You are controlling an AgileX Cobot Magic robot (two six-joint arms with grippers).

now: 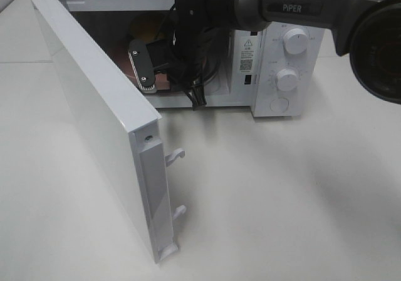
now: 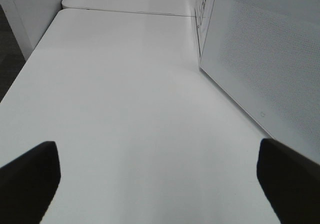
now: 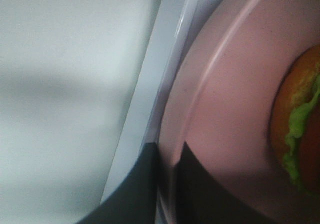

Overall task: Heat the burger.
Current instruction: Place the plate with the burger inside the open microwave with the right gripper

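Table (image 1: 301, 199) white, microwave door (image 1: 94, 99) open, R gripper (image 3: 169, 184) clamped on plate (image 3: 230, 99) rim near burger (image 3: 300, 129), L gripper (image 2: 160, 179) wide open, empty

White microwave (image 1: 247, 62) with white dials on a white desk (image 1: 282, 199). Its white door (image 2: 270, 54) has a fine grey dotted mesh. Dark grey arm (image 1: 294, 5) with white lettering, upper right. Pinkish-brown plate (image 3: 230, 109); orange-tan burger (image 3: 295, 99) edged with bright green lettuce.

One microwave (image 1: 308, 74), two knobs (image 1: 295, 42) (image 1: 287, 79), one plate (image 3: 225, 109), one burger (image 3: 300, 119).
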